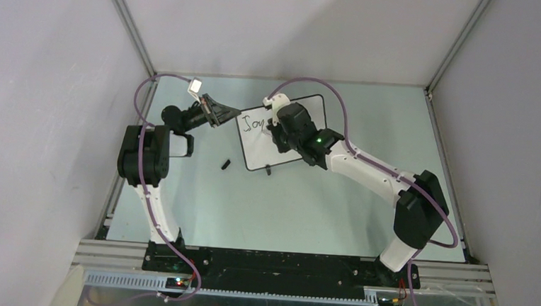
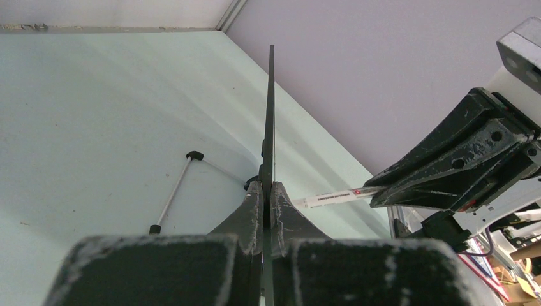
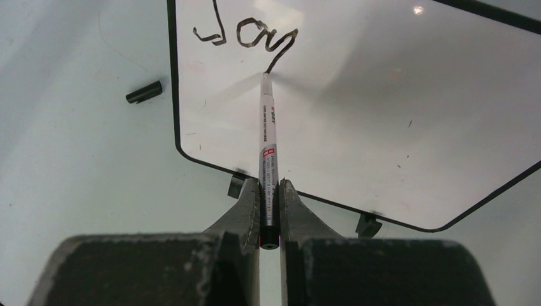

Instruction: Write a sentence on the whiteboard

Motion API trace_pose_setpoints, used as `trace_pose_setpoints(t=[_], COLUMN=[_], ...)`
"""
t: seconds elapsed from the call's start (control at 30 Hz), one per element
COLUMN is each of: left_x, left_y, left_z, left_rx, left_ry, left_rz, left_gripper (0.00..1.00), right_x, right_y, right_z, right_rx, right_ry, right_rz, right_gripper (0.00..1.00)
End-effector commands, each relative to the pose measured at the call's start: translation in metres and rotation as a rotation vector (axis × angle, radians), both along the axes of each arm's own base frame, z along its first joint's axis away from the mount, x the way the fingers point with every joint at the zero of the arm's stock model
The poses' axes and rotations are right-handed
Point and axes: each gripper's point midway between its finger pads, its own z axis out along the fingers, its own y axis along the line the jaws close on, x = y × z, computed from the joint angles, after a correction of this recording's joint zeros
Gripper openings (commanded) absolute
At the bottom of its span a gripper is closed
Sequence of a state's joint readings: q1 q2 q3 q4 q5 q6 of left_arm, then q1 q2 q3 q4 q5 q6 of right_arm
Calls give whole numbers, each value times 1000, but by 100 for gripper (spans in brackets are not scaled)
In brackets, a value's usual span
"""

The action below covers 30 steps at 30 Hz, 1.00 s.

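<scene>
Right wrist view: the whiteboard (image 3: 383, 127) runs off the top and right edges, the head of the "J" in the sentence (image 3: 245, 35) is clipped by the upper edge, and the rear barrel of the marker (image 3: 267, 140) is sunk between the right fingers (image 3: 245, 213). Left wrist view: the board stands edge-on, its writing face out of sight, and its near rim disappears between the left fingers (image 2: 250, 217). Top view: the right arm (image 1: 366, 166) covers the board's middle and right part, hiding most of the marker, and the small black piece (image 1: 226, 164) on the counter (image 1: 285, 211) is too small to identify.
</scene>
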<state>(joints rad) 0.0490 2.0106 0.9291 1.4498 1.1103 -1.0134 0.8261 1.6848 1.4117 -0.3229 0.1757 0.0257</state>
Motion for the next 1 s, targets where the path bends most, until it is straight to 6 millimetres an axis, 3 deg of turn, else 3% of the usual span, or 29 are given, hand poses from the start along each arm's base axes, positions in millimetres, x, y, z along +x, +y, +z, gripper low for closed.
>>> trace_pose_setpoints(t=[0.0, 0.53, 0.97], left_x=[-4, -4, -4], left_y=[-1, -1, -1], left_z=[18, 18, 18], left_rx=[13, 13, 13], left_ry=[-100, -100, -99], left_rz=[-24, -22, -23], left_gripper=[0, 0, 0], right_x=[-5, -4, -5], right_y=[-1, 23, 22], right_z=[8, 21, 32], right_rx=[1, 27, 41], right_ry=[-21, -46, -58], right_rz=[0, 43, 47], right_gripper=[0, 0, 0])
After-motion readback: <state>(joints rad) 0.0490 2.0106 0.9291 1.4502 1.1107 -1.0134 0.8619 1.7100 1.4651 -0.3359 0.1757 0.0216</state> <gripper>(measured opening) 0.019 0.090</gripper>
